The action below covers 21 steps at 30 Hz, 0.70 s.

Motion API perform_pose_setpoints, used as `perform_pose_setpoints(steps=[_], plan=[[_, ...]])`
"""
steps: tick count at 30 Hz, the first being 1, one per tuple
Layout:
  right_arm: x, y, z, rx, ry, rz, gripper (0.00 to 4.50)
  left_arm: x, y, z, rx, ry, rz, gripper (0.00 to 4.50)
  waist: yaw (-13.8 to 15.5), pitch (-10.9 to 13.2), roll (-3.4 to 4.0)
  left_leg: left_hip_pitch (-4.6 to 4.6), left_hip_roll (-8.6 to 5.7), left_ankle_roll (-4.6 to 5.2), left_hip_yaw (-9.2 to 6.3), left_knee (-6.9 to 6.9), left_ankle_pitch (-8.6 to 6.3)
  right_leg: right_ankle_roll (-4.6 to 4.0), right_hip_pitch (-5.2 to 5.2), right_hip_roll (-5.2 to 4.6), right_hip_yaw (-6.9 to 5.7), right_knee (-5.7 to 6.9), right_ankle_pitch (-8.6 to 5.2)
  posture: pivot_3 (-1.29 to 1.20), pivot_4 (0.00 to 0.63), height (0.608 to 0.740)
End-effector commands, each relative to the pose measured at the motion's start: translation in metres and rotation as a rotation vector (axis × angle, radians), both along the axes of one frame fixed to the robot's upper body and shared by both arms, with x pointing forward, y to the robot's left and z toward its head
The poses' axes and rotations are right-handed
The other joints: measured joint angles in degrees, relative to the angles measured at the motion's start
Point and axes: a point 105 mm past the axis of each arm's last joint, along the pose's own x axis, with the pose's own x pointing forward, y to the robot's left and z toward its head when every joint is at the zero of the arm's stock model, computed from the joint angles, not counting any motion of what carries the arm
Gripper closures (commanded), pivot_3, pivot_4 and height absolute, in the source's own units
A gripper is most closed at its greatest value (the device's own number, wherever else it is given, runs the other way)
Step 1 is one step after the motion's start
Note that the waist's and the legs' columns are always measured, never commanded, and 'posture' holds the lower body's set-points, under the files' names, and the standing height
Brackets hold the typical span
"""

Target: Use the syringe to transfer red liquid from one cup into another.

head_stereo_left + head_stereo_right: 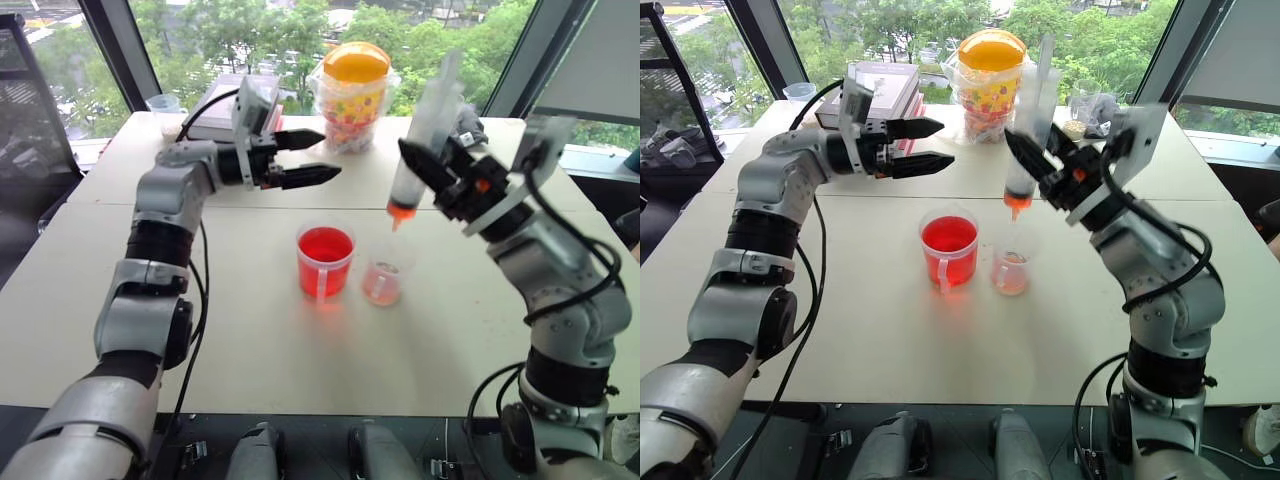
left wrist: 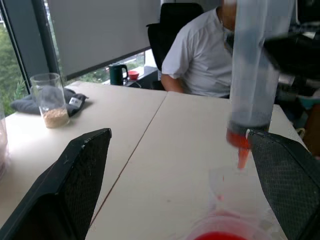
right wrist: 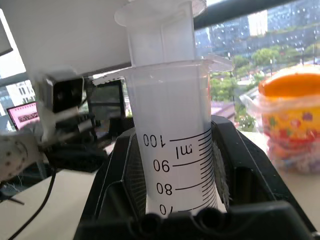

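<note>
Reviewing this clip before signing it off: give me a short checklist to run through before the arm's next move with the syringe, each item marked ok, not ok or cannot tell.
1. Right gripper shut on the large clear plastic syringe: ok.
2. Syringe's orange-red tip pointing down, above the table: ok.
3. Tip directly over the smaller pale-pink clear cup: cannot tell.
4. Larger bright-red handled cup upright, beside the smaller cup: ok.
5. Left gripper open, holding nothing, apart from both cups: ok.
6. Red liquid inside the syringe barrel: cannot tell.
</note>
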Motion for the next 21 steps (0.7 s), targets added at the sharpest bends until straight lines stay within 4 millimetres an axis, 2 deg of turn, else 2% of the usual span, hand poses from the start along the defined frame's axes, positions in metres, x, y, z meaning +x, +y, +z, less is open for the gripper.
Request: perform_pose_setpoints(steps=[1,4,10,21], plan=[[-0.006,0.004,-0.004,0.003,-0.048,-0.015,3.11,-0.006,-0.013,0.023,-0.012,-0.085,-0.051,0.04,0.01,0.0,0.0,0.0,0.0,0.0,-0.02,0.0,0.0,0.0,0.0,0.02,-0.01,0.0,0.0,0.0,0.15,0.74],[-0.005,0.005,-0.015,-0.004,-0.034,-0.036,3.11,-0.015,-0.024,0.032,-0.014,-0.104,-0.128,0.04,-0.02,0.0,0.0,0.0,0.0,0.0,-0.03,-0.01,0.0,0.0,0.0,0.04,-0.01,0.0,0.0,0.0,0.15,0.74],[-0.005,0.005,-0.025,-0.006,-0.024,-0.058,3.11,-0.037,-0.04,0.044,-0.038,-0.08,-0.285,0.04,0.03,0.0,0.0,0.0,0.0,0.0,-0.05,0.0,0.0,0.0,0.0,0.04,0.0,0.0,0.0,0.0,0.15,0.74],[-0.005,0.006,-0.026,-0.013,-0.024,-0.064,3.11,-0.055,-0.055,0.04,0.004,-0.07,-0.39,0.04,0.03,0.0,0.0,0.0,0.0,0.0,-0.07,0.0,0.0,0.0,0.0,0.04,0.0,0.0,-0.01,0.0,0.15,0.74]])
